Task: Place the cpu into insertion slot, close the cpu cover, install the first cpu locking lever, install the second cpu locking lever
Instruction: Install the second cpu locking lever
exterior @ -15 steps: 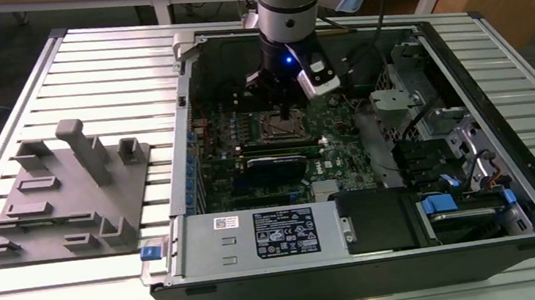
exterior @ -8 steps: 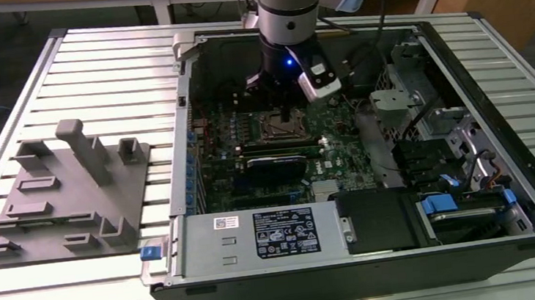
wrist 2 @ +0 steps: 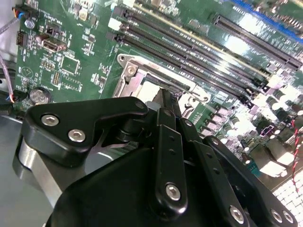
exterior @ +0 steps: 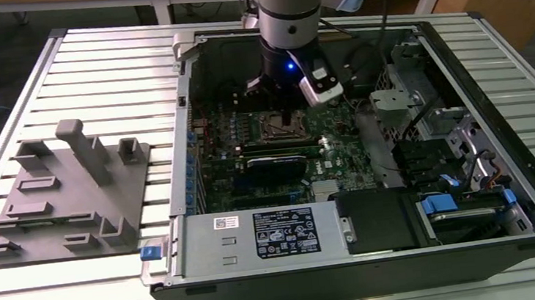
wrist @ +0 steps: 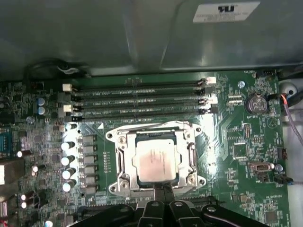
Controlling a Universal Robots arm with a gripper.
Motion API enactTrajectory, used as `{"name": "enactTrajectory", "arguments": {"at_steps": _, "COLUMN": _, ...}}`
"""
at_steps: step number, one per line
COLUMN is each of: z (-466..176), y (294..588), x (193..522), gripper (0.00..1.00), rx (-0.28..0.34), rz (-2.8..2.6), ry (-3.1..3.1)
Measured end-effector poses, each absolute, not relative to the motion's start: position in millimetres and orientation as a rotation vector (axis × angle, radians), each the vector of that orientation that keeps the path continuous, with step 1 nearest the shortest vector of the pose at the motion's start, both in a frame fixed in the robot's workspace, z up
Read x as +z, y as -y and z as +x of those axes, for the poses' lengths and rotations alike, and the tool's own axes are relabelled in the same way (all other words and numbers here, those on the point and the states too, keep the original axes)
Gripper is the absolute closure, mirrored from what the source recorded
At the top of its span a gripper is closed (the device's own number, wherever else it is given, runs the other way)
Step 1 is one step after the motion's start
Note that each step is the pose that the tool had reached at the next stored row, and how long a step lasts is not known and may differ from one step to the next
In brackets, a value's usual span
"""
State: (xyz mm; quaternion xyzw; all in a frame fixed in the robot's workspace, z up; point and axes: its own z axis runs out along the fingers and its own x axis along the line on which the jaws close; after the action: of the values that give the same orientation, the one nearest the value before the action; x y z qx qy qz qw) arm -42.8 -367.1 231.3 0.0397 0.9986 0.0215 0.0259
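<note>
The cpu, a dull silver square, lies in the insertion slot on the green board inside the open computer case. The cpu cover, a silver frame, lies flat around the chip in the first wrist view. The locking lever on the memory-slot side lies flat along the frame, but I cannot tell how the one on my gripper's side stands. My gripper hangs just at the socket's edge, its fingers pressed together with nothing between them. In the exterior view my gripper points straight down over the socket. The second wrist view shows the cover's corner just beyond the fingertips.
Long black memory slots run beside the socket, with a row of capacitors and a coin battery nearby. The case holds a power supply and drive cage. A grey fixture stands at the exterior view's left.
</note>
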Motion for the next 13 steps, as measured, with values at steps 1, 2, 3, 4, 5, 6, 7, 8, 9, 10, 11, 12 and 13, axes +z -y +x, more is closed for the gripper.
{"name": "enactTrajectory", "arguments": {"at_steps": 1, "z": -42.8, "y": 368.4, "x": 231.3, "gripper": 0.90, "rx": 0.066, "rz": 0.123, "ry": -3.087}}
{"name": "enactTrajectory", "arguments": {"at_steps": 2, "z": -42.8, "y": 369.7, "x": 231.3, "gripper": 0.90, "rx": 0.067, "rz": 0.123, "ry": -3.087}}
{"name": "enactTrajectory", "arguments": {"at_steps": 3, "z": -42.8, "y": 371.0, "x": 231.3, "gripper": 0.90, "rx": 0.067, "rz": 0.123, "ry": -3.087}}
{"name": "enactTrajectory", "arguments": {"at_steps": 4, "z": -42.8, "y": 372.2, "x": 231.4, "gripper": 0.90, "rx": 0.066, "rz": 0.123, "ry": -3.087}}
{"name": "enactTrajectory", "arguments": {"at_steps": 5, "z": -42.8, "y": 373.4, "x": 231.3, "gripper": 0.90, "rx": 0.066, "rz": 0.123, "ry": -3.087}}
{"name": "enactTrajectory", "arguments": {"at_steps": 6, "z": -42.8, "y": 374.6, "x": 231.3, "gripper": 0.90, "rx": 0.067, "rz": 0.123, "ry": -3.087}}
{"name": "enactTrajectory", "arguments": {"at_steps": 7, "z": -42.8, "y": 375.8, "x": 231.3, "gripper": 0.90, "rx": 0.067, "rz": 0.123, "ry": -3.087}}
{"name": "enactTrajectory", "arguments": {"at_steps": 8, "z": -42.8, "y": 377.0, "x": 231.3, "gripper": 0.90, "rx": 0.067, "rz": 0.123, "ry": -3.087}}
{"name": "enactTrajectory", "arguments": {"at_steps": 9, "z": -42.8, "y": 378.4, "x": 231.3, "gripper": 0.90, "rx": 0.067, "rz": 0.123, "ry": -3.087}}
{"name": "enactTrajectory", "arguments": {"at_steps": 10, "z": -42.8, "y": 379.5, "x": 231.3, "gripper": 0.90, "rx": 0.067, "rz": 0.123, "ry": -3.087}}
{"name": "enactTrajectory", "arguments": {"at_steps": 11, "z": -42.8, "y": 380.6, "x": 231.3, "gripper": 0.90, "rx": 0.067, "rz": 0.123, "ry": -3.087}}
{"name": "enactTrajectory", "arguments": {"at_steps": 12, "z": -42.8, "y": 381.6, "x": 231.3, "gripper": 0.90, "rx": 0.067, "rz": 0.123, "ry": -3.087}}
{"name": "enactTrajectory", "arguments": {"at_steps": 13, "z": -42.8, "y": 382.4, "x": 231.3, "gripper": 0.90, "rx": 0.066, "rz": 0.123, "ry": -3.087}}
